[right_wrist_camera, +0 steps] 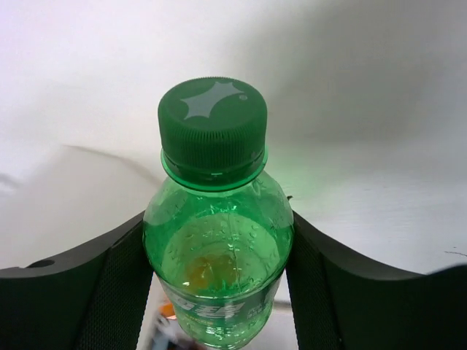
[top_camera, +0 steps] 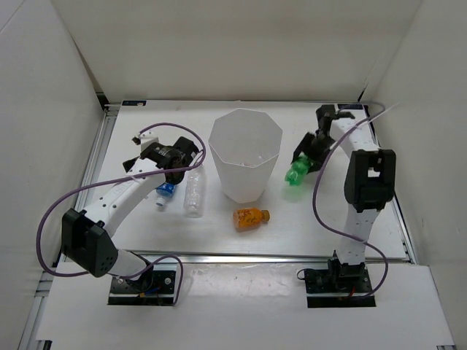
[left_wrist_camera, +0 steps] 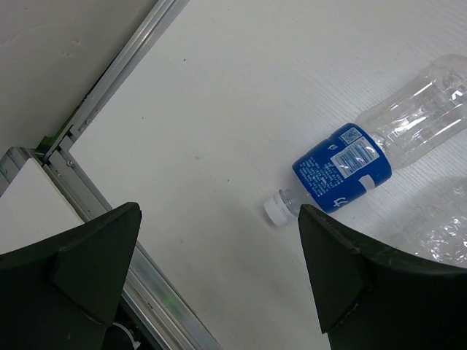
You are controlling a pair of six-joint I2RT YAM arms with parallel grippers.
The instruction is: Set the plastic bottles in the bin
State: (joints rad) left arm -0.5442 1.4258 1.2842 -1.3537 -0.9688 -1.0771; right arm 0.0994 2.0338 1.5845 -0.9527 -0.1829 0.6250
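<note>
The bin (top_camera: 245, 175), tall, white and translucent, stands mid-table. Just right of it my right gripper (top_camera: 303, 162) is shut on the green bottle (top_camera: 295, 175). In the right wrist view both pads press the sides of the green bottle (right_wrist_camera: 219, 262) below its cap, with the right gripper (right_wrist_camera: 217, 219) around its shoulder. An orange bottle (top_camera: 250, 217) lies in front of the bin. Left of the bin lie a plain clear bottle (top_camera: 193, 193) and a blue-labelled bottle (top_camera: 165, 193). My left gripper (top_camera: 186, 162) hovers open above them. The blue-labelled bottle (left_wrist_camera: 343, 168) lies past the left gripper (left_wrist_camera: 219, 211).
A metal rail (left_wrist_camera: 109, 80) runs along the table's left edge, close to the left gripper. White walls enclose the table at the back and sides. A purple cable (top_camera: 73, 197) loops beside the left arm.
</note>
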